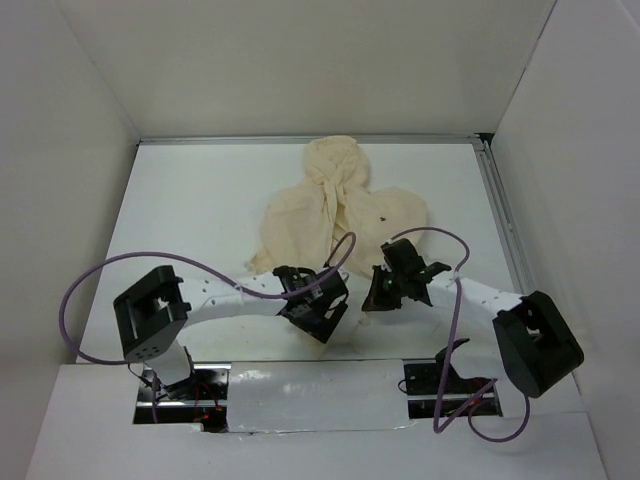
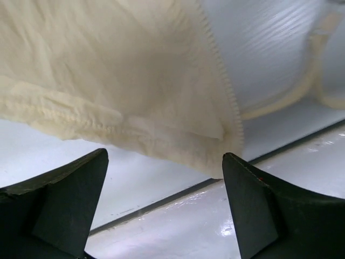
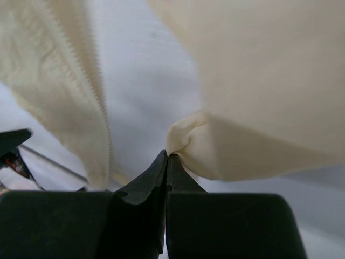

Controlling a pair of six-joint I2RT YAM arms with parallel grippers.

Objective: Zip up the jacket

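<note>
Right jaws closed, pinching jacket (image 3: 259, 108) fold; left jaws wide open facing zipper edge (image 2: 223, 81).

A white counter (image 1: 190, 200) was seen, enclosed by plain white walls at the left (image 1: 60, 150), the back (image 1: 300, 60) and the right (image 1: 580, 150). A thin metal strip (image 1: 230, 141) was run along the counter's far edge, and a metal rail (image 1: 503, 215) along its right edge. A few small dark holes (image 1: 212, 287) were seen in the white link of the left arm. A white board (image 1: 320, 385) was laid across the near edge. In the left wrist view, a dark seam (image 2: 161, 200) was seen crossing the surface, with a glossy strip (image 2: 178, 226) below it.
</note>
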